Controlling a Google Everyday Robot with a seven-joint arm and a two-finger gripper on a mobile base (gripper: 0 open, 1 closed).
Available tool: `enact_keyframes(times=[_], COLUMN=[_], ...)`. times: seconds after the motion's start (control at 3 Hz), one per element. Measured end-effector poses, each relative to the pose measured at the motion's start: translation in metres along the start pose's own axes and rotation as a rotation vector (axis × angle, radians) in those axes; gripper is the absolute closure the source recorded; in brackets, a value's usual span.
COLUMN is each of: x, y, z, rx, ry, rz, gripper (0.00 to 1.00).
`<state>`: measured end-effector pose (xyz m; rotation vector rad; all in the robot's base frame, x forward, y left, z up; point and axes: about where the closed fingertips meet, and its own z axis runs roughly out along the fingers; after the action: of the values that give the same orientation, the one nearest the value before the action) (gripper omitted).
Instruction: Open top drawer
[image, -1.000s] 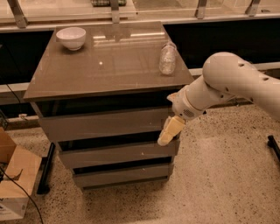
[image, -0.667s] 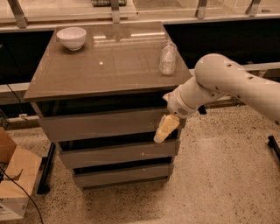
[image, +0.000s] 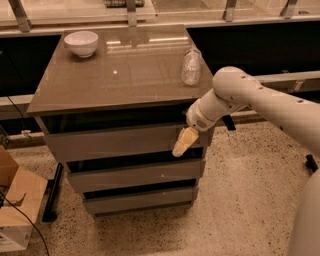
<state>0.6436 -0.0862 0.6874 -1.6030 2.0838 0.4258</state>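
Eyes on the top drawer (image: 115, 142): it is the tallest and widest of three fronts, plain glossy grey-brown with no handle, sitting centre frame just under the bench (image: 115, 82) top. A dark band of shadow runs between its upper edge and the overhanging top.

At its right-hand end is the gripper (image: 184, 142), a pale yellowish tip pointing down and to the left. It lies over the lower right corner of that front panel, with its end at the dark gap beneath. Whether it actually touches the panel I can't tell. Wide or narrow I can't tell either, as it reads as one tan shape from here. Behind it the white arm (image: 260, 100) comes in from the right edge of the frame, with a thick rounded joint at centre right that narrows to the wrist by the bench's right corner.

Below sits the middle drawer (image: 130, 176), shorter, with a small white speck on its front. Under that is the bottom drawer (image: 140, 201), the narrowest of the lot.

Up on the bench, a white bowl (image: 81, 43) rests at the upper left. A clear bottle (image: 191, 66) stands upright near the right edge, just above the wrist in the frame.

In the lower left corner there's a cardboard box (image: 15, 210) with a black cable (image: 30, 225) trailing across it. Speckled floor (image: 240, 210) fills the lower right.
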Motion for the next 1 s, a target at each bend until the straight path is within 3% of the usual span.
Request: enact_keyframes(times=[0.33, 1.0], x=[0.01, 0.005], y=[-0.01, 0.007], z=[0.022, 0.011], rx=[-0.038, -0.042], ry=[0.015, 0.047], rz=[0.032, 0.021], gripper=[0.27, 0.73])
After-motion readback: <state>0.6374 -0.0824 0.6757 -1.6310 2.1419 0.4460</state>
